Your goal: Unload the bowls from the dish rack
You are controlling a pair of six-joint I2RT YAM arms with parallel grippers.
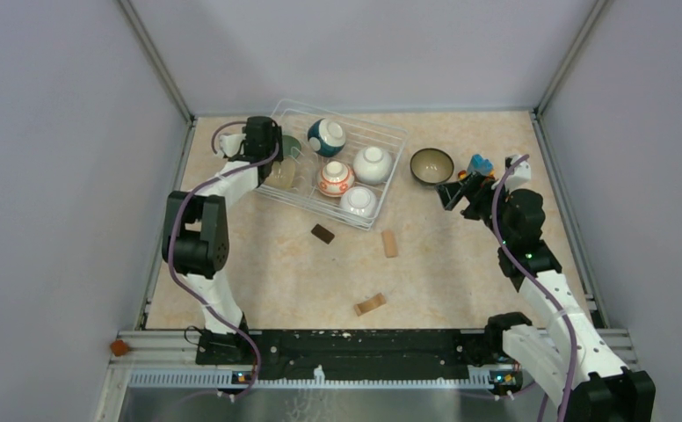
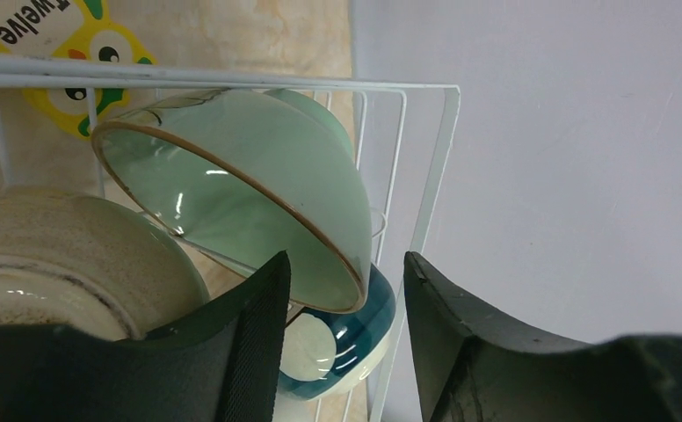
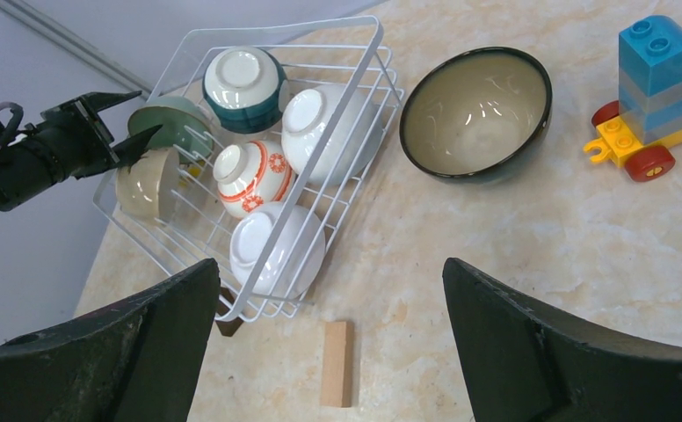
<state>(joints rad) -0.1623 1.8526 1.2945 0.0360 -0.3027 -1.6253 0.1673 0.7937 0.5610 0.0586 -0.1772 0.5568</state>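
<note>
Left tool (image 2: pixel 346 261) parted, black fingers straddling the gold-edged rim of a tilted pale green ceramic bowl (image 2: pixel 232 189) in a corner of the white wire dish rack (image 1: pixel 295 116), right tool (image 3: pixel 330 264) wide open above the marbled beige desk (image 3: pixel 531 264), dark-rimmed round bowl (image 3: pixel 476 110) upright on the desk beside the rack

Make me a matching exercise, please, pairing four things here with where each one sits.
Things:
1. green bowl
2. dark-rimmed bowl
3. toy car
4. orange-patterned bowl

Places:
A. middle of the rack, upside down
B. on the table, next to the rack
C. in the rack, at the left end effector
D. on the table, right of the dark-rimmed bowl

Pairs: 1-C, 2-B, 3-D, 4-A
</note>
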